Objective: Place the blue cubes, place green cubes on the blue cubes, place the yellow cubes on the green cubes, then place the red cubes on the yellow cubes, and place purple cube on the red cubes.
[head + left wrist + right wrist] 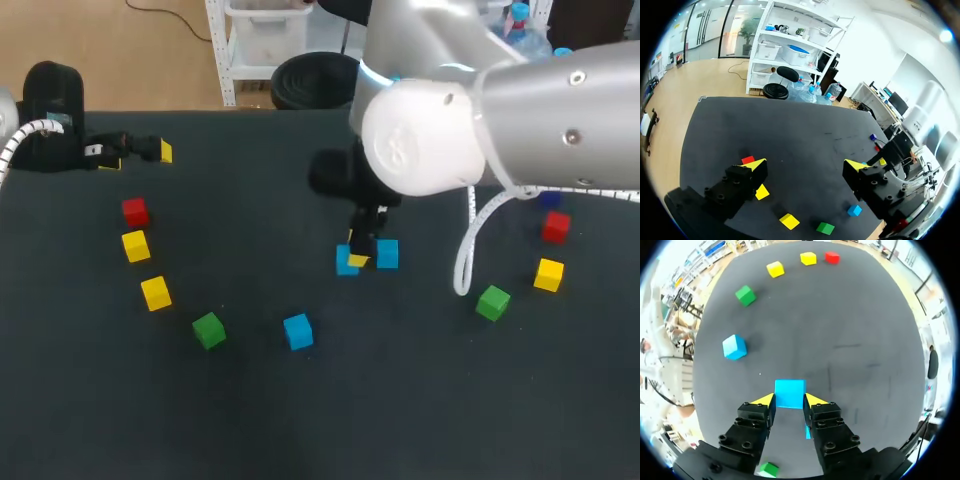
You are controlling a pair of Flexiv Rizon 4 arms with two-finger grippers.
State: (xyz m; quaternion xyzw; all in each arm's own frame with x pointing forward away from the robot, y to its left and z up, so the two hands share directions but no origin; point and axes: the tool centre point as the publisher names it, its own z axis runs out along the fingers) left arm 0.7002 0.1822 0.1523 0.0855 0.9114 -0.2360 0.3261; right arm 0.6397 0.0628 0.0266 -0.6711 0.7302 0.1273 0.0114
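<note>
My right gripper (790,401) is shut on a light blue cube (790,393) near the middle of the table. A sliver of a second blue cube (808,432) shows under its fingers. From above, the right gripper (355,250) has blue cubes on both sides (347,263) (387,253). A third blue cube (297,331) lies nearer the front, with a green cube (208,329) beside it. My left gripper (138,155) rests at the back left, open and holding nothing (806,165).
On the left lie a red cube (135,211) and two yellow cubes (135,245) (155,292). On the right are a green (492,302), a yellow (548,274) and a red cube (556,227). A dark blue or purple cube (550,200) sits half hidden under my right arm.
</note>
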